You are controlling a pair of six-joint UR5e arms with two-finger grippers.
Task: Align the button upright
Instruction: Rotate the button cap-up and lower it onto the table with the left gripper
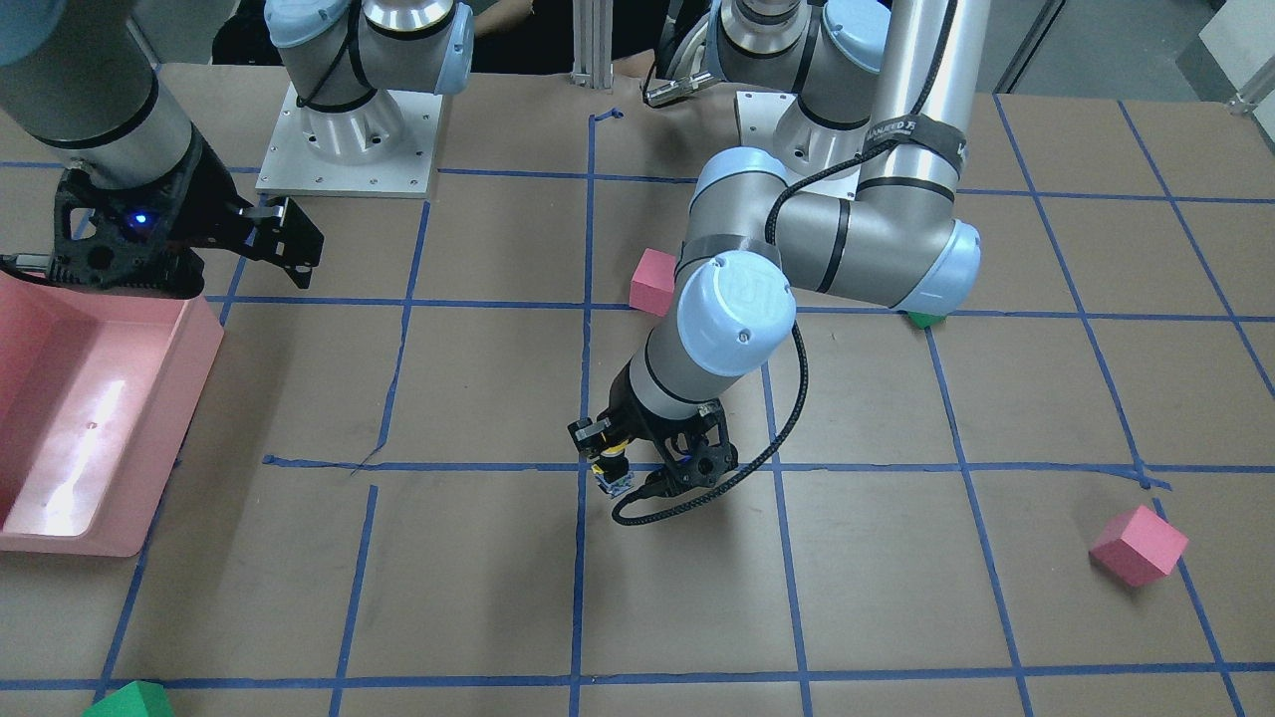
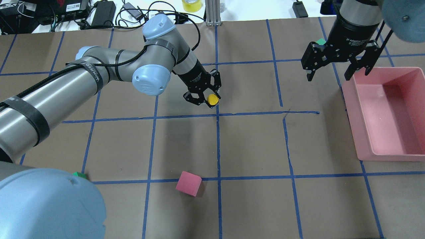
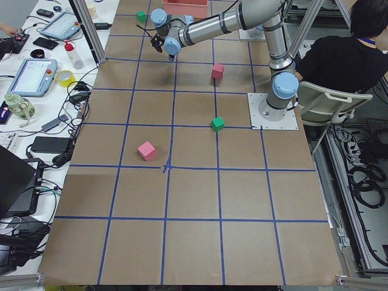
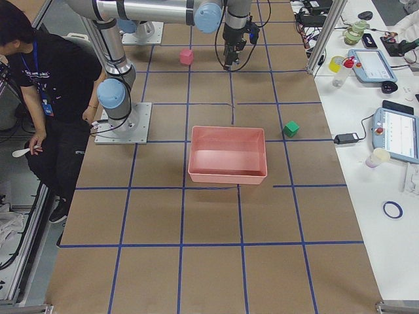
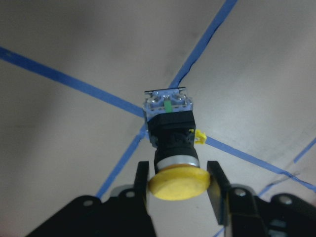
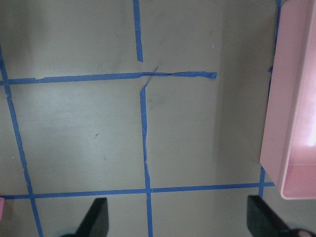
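Note:
The button [image 5: 170,133] has a yellow mushroom cap, a black neck and a grey-white base. My left gripper [image 5: 177,185] is shut on the cap, one finger on each side. The base points down at a crossing of blue tape lines, a few centimetres above the paper. In the overhead view the yellow cap [image 2: 212,99] shows between the left gripper's [image 2: 210,99] fingers near the table's middle. In the front view the button [image 1: 613,476] hangs below the left gripper [image 1: 616,460]. My right gripper [image 2: 335,71] is open and empty, above the table beside the pink bin; its fingertips [image 6: 96,217] stand wide apart.
A pink bin [image 2: 385,146] stands at the right. A pink cube [image 2: 188,183] lies on the near side of the button; another pink cube [image 1: 1138,545] lies far off. Green cubes sit by the left arm [image 2: 79,175] and behind the right gripper [image 2: 320,41].

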